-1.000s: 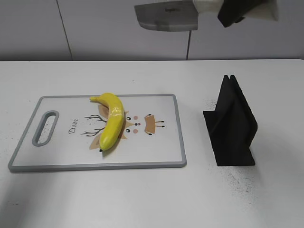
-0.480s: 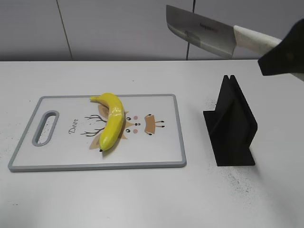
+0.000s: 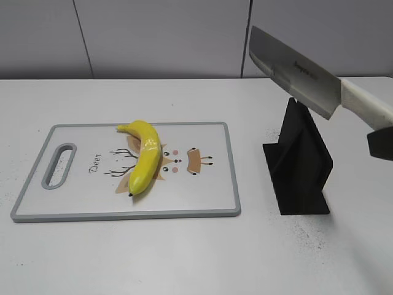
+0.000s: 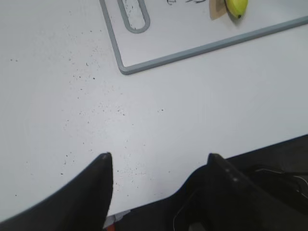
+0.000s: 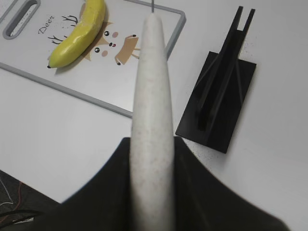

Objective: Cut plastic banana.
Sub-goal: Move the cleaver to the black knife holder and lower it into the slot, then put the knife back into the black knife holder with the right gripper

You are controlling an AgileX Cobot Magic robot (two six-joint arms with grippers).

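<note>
The yellow plastic banana [image 3: 145,156] lies in one piece on the white cutting board [image 3: 202,196], left of centre; it also shows in the right wrist view [image 5: 79,34] and its tip in the left wrist view [image 4: 237,6]. My right gripper [image 5: 151,144] is shut on the white handle [image 5: 153,96] of a knife [image 3: 295,72]. It holds the knife in the air, blade slanting up-left above the black knife stand [image 3: 299,161]. Only an edge of that gripper shows at the right of the exterior view. My left gripper [image 4: 159,161] is open and empty over the table's near left edge.
The board has a grey rim and a handle slot [image 3: 59,165] at its left end. The black slotted stand [image 5: 219,103] is right of the board on the white table. A grey wall rises behind the table.
My right gripper has carried the knife from above the board's far side rightward and down. The blade now tilts over the stand. The banana has not moved, but the left gripper has.
</note>
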